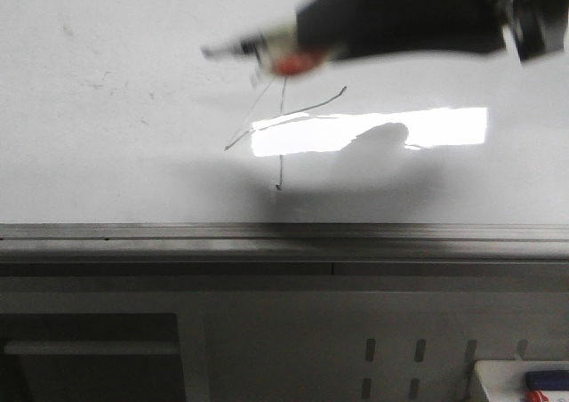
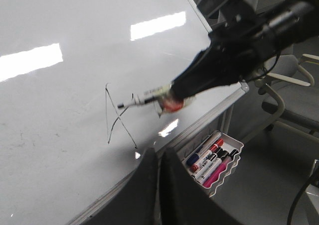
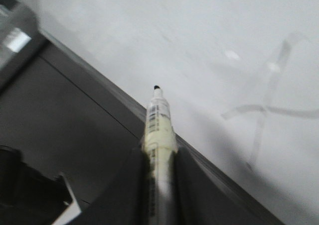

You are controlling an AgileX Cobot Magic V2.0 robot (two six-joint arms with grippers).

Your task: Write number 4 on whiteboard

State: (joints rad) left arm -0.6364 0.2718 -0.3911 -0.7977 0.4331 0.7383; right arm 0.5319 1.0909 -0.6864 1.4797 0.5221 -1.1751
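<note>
Right claw (image 3: 159, 158) clamped on pale-barrelled black-tipped marker (image 3: 158, 123), tip lifted off glossy white whiteboard (image 1: 107, 144); left claw (image 2: 158, 158) fingers pressed together, empty.

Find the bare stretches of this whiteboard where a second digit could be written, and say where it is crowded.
The whiteboard is bare left of the number 4, apart from faint smudges, and right of it around the glare patch. It is crowded at the 4 itself, where the right hand holds the marker just above the lines.
</note>
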